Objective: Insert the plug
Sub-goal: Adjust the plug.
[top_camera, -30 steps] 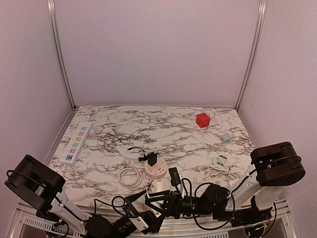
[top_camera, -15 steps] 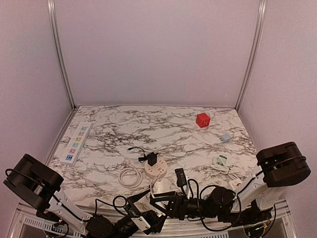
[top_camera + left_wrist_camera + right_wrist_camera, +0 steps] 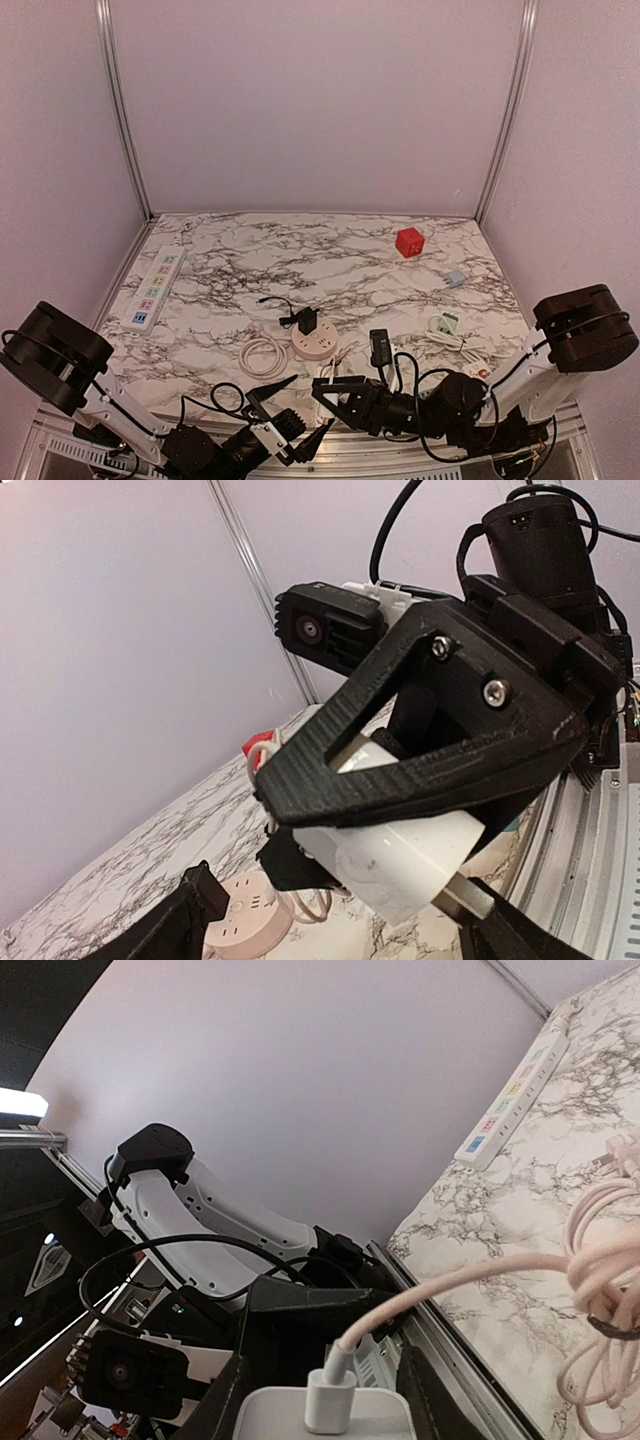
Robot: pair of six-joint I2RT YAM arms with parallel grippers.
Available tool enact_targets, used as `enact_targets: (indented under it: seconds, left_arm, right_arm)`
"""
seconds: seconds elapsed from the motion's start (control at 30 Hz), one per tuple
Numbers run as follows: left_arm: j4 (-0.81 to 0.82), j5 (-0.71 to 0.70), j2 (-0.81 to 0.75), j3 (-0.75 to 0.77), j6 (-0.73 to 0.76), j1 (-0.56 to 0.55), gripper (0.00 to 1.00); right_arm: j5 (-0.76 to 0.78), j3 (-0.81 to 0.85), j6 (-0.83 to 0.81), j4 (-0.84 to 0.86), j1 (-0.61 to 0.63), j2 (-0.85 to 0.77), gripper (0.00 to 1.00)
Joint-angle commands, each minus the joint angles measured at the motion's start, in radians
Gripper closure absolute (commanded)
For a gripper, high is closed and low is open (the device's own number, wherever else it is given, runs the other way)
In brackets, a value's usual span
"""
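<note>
My right gripper (image 3: 333,392) is shut on a white plug adapter (image 3: 325,1412) with a pinkish-white cable (image 3: 470,1278) plugged into its back. It holds it well above the table's near edge. In the left wrist view the white plug (image 3: 400,855) shows under a black right finger (image 3: 420,730), with a metal prong sticking out. My left gripper (image 3: 292,418) is open and empty, its jaws spread on either side of the plug (image 3: 340,915) without touching it. The round pink socket (image 3: 313,345) lies just beyond, with a black plug (image 3: 308,322) in it. The socket also shows in the left wrist view (image 3: 240,935).
A long white power strip (image 3: 153,288) lies at the left edge, also in the right wrist view (image 3: 510,1095). A coiled white cable (image 3: 262,355) lies left of the socket. A red cube (image 3: 409,242), a small blue adapter (image 3: 455,278) and a white-green charger (image 3: 445,325) are on the right.
My right arm has shifted to the right with the white plug still in its gripper. My left gripper has moved a little up, near the table's front edge.
</note>
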Motion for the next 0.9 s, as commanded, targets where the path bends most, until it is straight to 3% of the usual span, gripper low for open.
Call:
enact_targets:
  seconds: [0.0,0.4,0.87]
  left_arm:
    - [0.223,-0.209,-0.047,-0.026,-0.03,0.047,0.12]
    - [0.224,-0.237,-0.077,-0.046,-0.043,0.055,0.14]
    - [0.223,-0.251,-0.126,-0.089,-0.064,0.074,0.15]
  right_arm:
    - [-0.067,-0.058,-0.015,0.083,0.046,-0.005,0.7]
    - [-0.077,-0.061,-0.023,0.019,0.047,-0.034,0.7]
    - [-0.091,-0.023,-0.068,-0.202,0.049,-0.107,0.69]
